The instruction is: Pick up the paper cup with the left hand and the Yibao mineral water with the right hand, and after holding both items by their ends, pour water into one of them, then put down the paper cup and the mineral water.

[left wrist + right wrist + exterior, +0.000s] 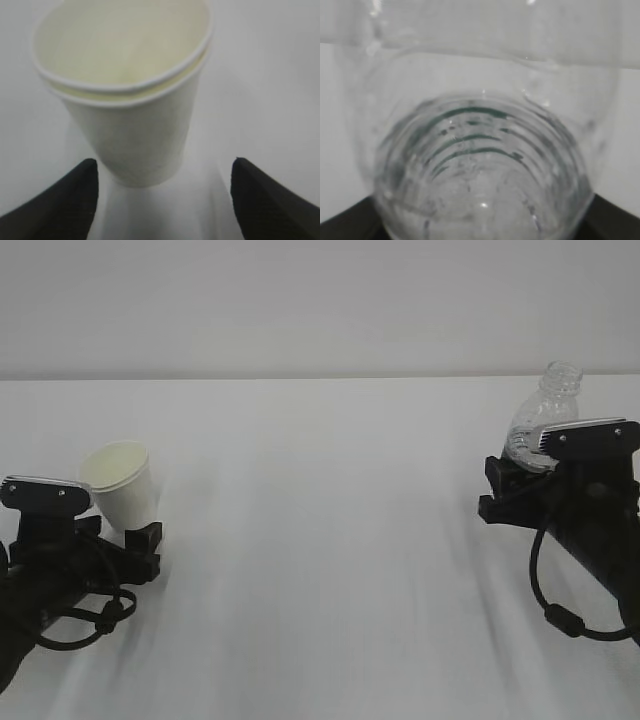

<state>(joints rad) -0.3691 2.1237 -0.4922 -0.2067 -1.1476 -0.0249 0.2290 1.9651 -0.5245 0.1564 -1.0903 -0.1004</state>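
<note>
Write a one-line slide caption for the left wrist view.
White paper cup, tilted, its doubled rim showing, stands between the left tool's two open black fingertips, neither visibly touching it.

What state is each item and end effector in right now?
paper cup: tilted, mouth open, no water visible inside, between the left fingers with gaps on both sides.
Yibao mineral water: capless, leaning, lower body in the right end effector.
left end effector: open, fingers clear of the cup.
right end effector: closed around the bottle.
</note>
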